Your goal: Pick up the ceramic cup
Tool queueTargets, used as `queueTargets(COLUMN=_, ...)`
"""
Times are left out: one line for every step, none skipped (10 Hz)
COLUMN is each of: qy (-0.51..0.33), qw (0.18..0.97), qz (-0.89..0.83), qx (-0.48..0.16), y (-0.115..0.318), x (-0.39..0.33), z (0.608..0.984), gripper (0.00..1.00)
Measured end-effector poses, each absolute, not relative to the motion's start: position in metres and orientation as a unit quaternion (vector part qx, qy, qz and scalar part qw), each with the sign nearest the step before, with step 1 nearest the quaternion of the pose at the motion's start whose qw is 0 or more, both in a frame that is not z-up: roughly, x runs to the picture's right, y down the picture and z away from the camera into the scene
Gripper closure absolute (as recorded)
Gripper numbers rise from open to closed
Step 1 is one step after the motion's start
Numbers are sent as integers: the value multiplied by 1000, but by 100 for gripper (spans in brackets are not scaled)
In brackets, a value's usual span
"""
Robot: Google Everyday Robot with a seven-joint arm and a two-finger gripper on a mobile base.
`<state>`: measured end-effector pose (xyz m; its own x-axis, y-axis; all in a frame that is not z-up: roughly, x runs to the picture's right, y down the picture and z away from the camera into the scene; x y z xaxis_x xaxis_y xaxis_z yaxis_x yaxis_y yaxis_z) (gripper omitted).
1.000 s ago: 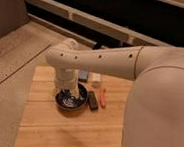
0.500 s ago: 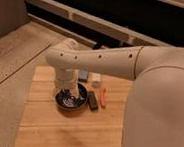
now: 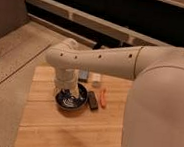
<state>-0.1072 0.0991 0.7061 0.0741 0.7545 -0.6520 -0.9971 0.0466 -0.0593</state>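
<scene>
While my arm reaches leftward over the wooden tabletop (image 3: 53, 133), my hand (image 3: 69, 92) hangs down above the dark bowl (image 3: 60, 103). Grip state: cannot tell. The ceramic cup (image 3: 76, 92) seems to be behind the bowl; contact unclear. A black bar (image 3: 93, 101) and an orange item (image 3: 103, 98) lie just right of the bowl.

The white jointed robot arm (image 3: 102, 59) reaches across the pale wooden plank table (image 3: 53, 131). Its gripper (image 3: 69, 93) hangs above the wide dark glossy bowl (image 3: 78, 107), just beside a small dark rectangular block (image 3: 92, 101) and a short orange stick (image 3: 103, 97).
</scene>
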Motion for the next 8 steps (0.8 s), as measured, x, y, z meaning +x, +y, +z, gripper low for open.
queueTargets(qy=224, qw=696, qz=637, qx=-243, y=82, x=-102, z=720, gripper=35)
queueTargets(qy=200, qw=710, qz=636, qx=-227, y=56, x=-98, z=738, gripper=35)
queueTargets(qy=181, qw=719, qz=633, qx=-221, y=39, x=-96, z=749, gripper=35)
queueTargets(qy=155, qw=732, qz=626, qx=-220, y=20, x=-96, z=762, gripper=35)
queueTargets(qy=128, qw=743, qz=617, qx=-224, y=7, x=-99, z=772, gripper=35)
queueTargets(qy=98, qw=755, qz=606, qx=-231, y=-7, x=-101, z=783, gripper=35)
queueTargets(qy=79, qw=760, qz=600, qx=-238, y=-15, x=-101, z=791, gripper=35)
queueTargets(qy=66, qw=761, qz=597, qx=-246, y=-20, x=-101, z=797, gripper=35)
